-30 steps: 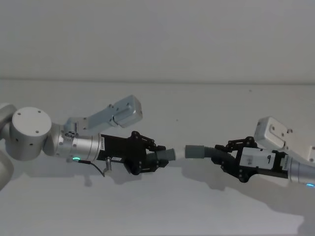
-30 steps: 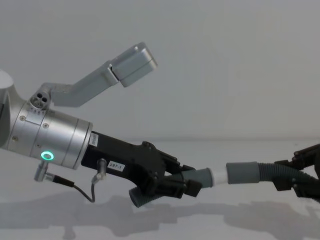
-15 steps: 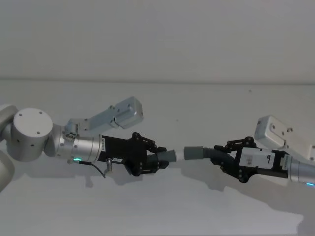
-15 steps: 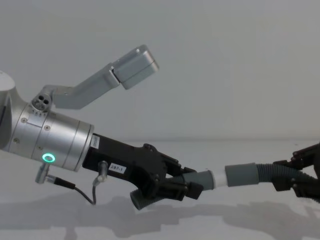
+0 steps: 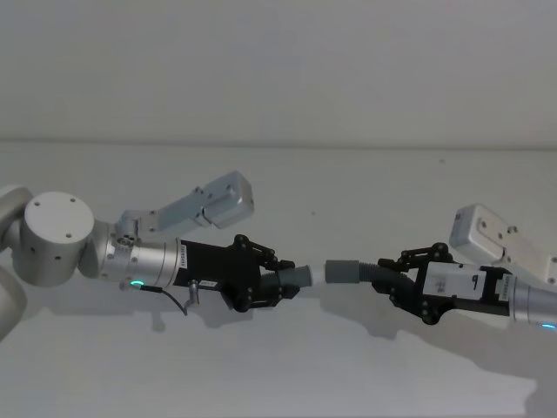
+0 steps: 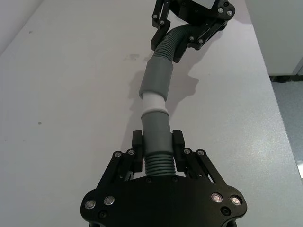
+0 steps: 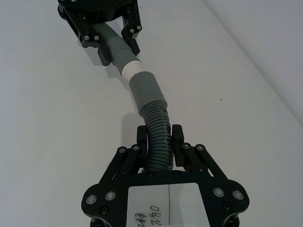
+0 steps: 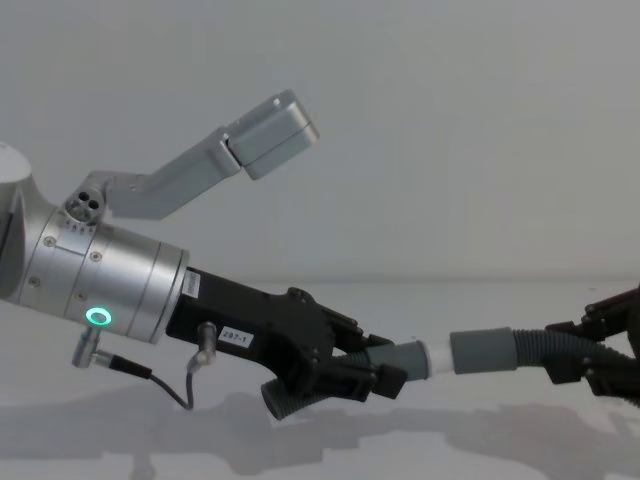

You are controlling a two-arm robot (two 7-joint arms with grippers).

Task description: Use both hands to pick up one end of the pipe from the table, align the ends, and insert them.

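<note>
Both pipe pieces hang above the table (image 5: 287,366), end to end. My left gripper (image 5: 271,284) (image 6: 157,143) is shut on the ribbed part of one pipe piece (image 6: 157,163). Its narrower grey cuff (image 6: 155,130) (image 8: 405,358) points at the other piece. My right gripper (image 5: 399,280) (image 7: 159,136) is shut on the second ribbed piece (image 7: 158,142). That piece's wider grey collar (image 5: 342,271) (image 8: 483,350) faces left. The white tip (image 6: 153,100) (image 8: 436,356) lines up with the collar's mouth and meets it; how far it is inside cannot be seen.
A pale wall (image 5: 278,70) rises behind the table's far edge. The left arm's silver wrist with its green ring light (image 8: 97,317) takes up the chest view's left side. A white camera housing (image 5: 487,239) sits on the right arm.
The right gripper has carried the collar slightly to the left, closing the gap to the white tip. The left gripper has barely moved.
</note>
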